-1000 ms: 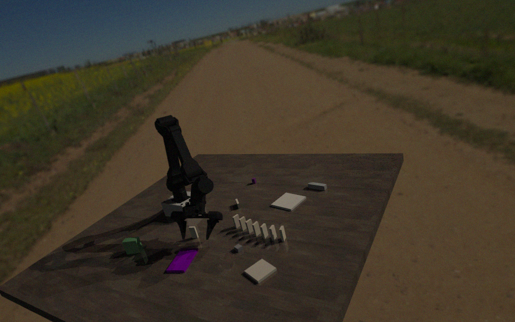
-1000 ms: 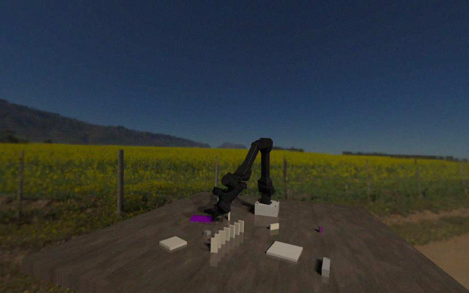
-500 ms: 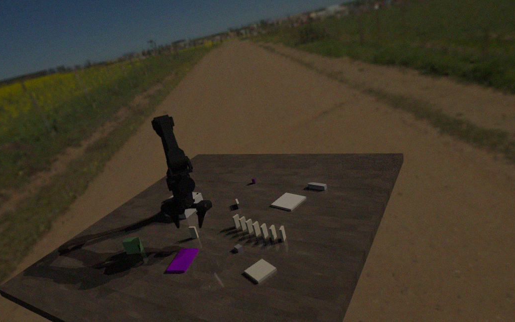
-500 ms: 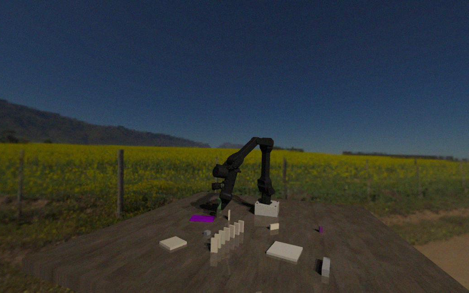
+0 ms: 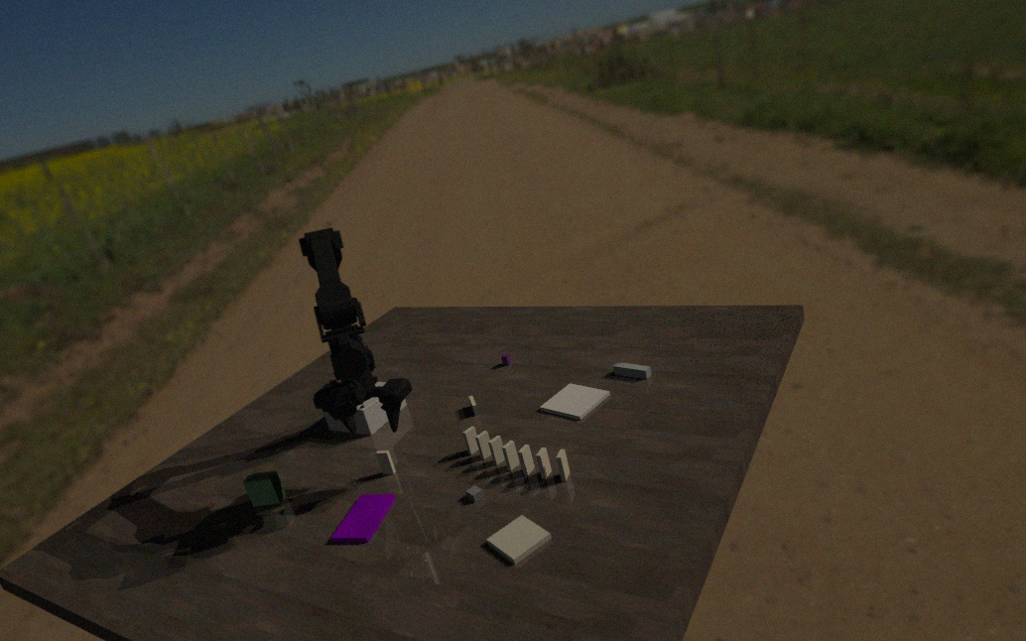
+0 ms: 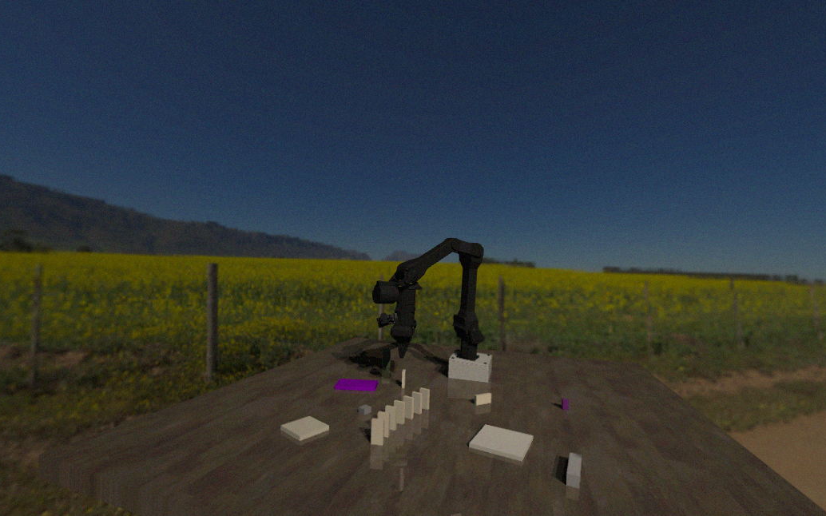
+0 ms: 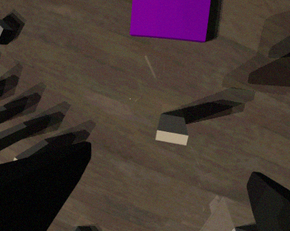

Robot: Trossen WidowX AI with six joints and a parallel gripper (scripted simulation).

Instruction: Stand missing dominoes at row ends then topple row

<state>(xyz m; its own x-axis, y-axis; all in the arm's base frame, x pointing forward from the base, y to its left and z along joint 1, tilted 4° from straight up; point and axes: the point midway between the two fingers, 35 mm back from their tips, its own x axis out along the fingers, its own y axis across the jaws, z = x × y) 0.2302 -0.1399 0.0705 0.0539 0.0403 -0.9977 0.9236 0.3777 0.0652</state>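
Observation:
Several cream dominoes stand in a row (image 5: 511, 454) (image 6: 399, 414), partly seen at the left of the wrist view. A single domino (image 5: 385, 462) (image 6: 403, 379) (image 7: 171, 137) stands upright, apart from the row, beyond its end nearer the arm's base. Another domino (image 5: 472, 403) (image 6: 482, 398) lies on its side between the row and the small purple block. My gripper (image 5: 371, 427) (image 6: 403, 354) (image 7: 169, 165) is open and empty, pointing down, above and a little behind the single domino. One finger hides part of the row in the wrist view.
A purple slab (image 5: 363, 518) (image 6: 356, 385) (image 7: 170, 18), green block (image 5: 264, 488) and grey cube (image 5: 474, 494) (image 6: 364, 409) lie near the single domino. Pale slabs flank the row, one (image 5: 518, 539) (image 6: 304, 427) and another (image 5: 575, 401) (image 6: 501, 442). A grey bar (image 5: 631, 370) (image 6: 573, 470) and small purple block (image 5: 505, 360) (image 6: 565, 404) lie farther off.

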